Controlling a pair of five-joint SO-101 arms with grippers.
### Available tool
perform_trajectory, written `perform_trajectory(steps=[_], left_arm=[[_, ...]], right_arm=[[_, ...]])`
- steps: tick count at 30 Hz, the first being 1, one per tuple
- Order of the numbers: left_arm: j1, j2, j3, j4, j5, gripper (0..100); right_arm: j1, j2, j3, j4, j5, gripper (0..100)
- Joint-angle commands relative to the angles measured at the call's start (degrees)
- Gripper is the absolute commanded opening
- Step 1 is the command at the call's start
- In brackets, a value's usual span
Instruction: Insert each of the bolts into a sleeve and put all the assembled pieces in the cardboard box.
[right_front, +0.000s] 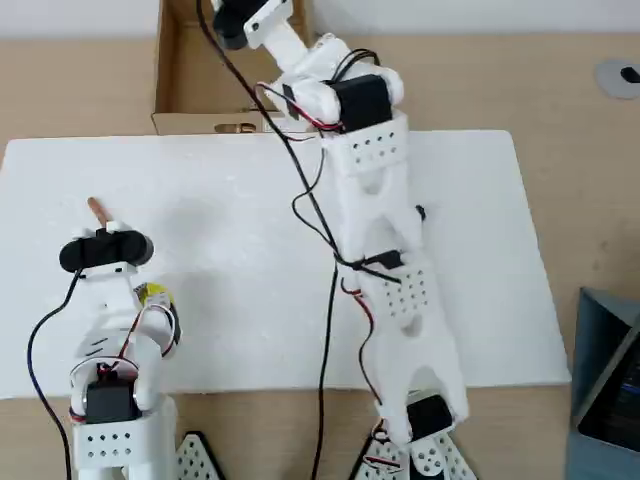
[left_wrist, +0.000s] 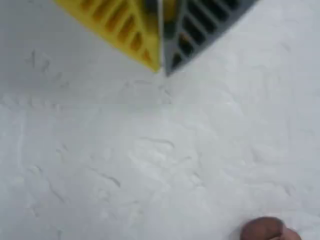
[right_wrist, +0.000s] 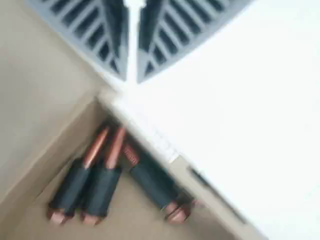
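One thin copper bolt (right_front: 97, 209), middle left, may roll if bumped; left jaws and right jaws are both together.

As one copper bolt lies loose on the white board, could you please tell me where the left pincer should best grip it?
Probably the bare shank of the copper bolt, from straight above: it seems to lie flat on the white board, long and slim, so the left pincer, now shut, should open and close across its length.
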Motion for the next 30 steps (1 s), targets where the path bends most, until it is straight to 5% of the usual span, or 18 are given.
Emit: perform_trajectory(steps=[1, 8, 16, 30], left_arm=[[-0.6, -0.3, -0.4, 0.2, -0.3, 0], [-0.6, -0.3, -0.4, 0.2, -0.3, 0], [-0.6, -0.3, -0.4, 0.2, -0.2, 0], [-0.6, -0.3, -0.4, 0.2, -0.1, 0]], right_arm=[[0.0, -7.3, -2.6, 5.6, -2.1, 0.9], [3.2, -13.5, 0.0, 5.5, -3.3, 0.9], [7.9, -26.0, 19.0, 5.5, -7.6, 0.9], [10.4, -45.0, 62.8, 5.3, -32.7, 0.9]])
